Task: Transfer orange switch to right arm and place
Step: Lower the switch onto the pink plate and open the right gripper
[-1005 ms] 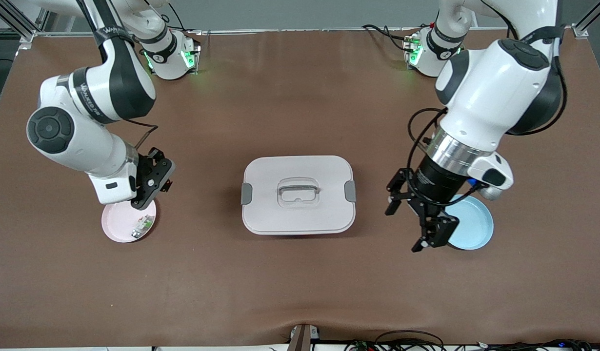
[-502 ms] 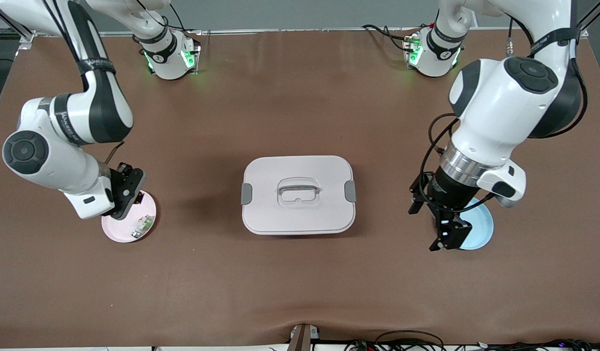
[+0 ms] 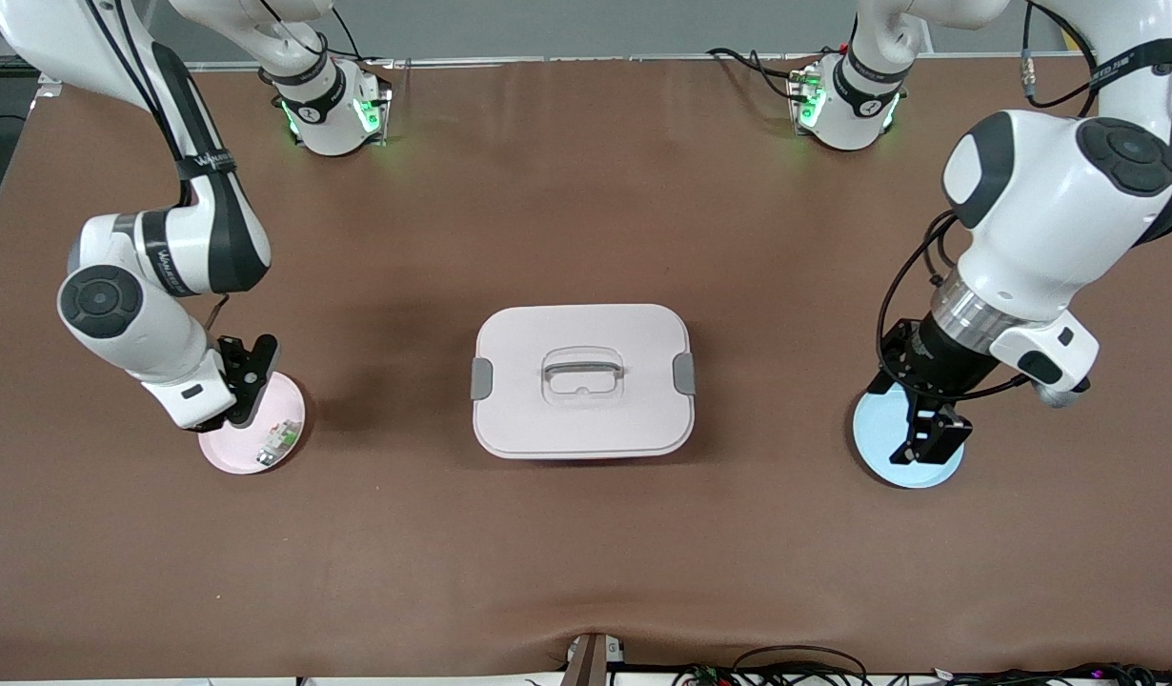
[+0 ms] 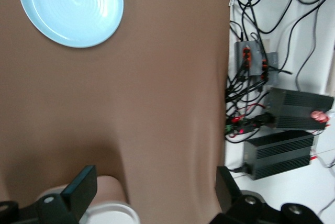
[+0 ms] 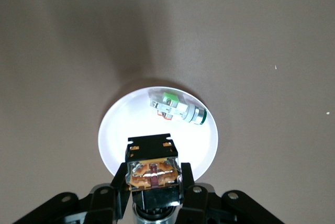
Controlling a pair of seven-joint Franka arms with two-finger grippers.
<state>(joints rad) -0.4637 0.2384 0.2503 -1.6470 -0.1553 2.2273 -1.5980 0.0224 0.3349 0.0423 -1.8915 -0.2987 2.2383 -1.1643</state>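
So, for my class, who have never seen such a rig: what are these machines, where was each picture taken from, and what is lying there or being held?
Two white robot arms share a brown table. One picture looks down from across it; the others come from wrist cameras. The right hand, over the pink plate, grips the orange switch; a white-and-green component lies on that plate. The left hand is open and empty over the blue plate. A closed white box sits in the middle.

Brown table (image 3: 567,534): lidded white box (image 3: 582,381) mid-table, pink plate (image 3: 252,440), blue plate (image 3: 905,438) at ends.
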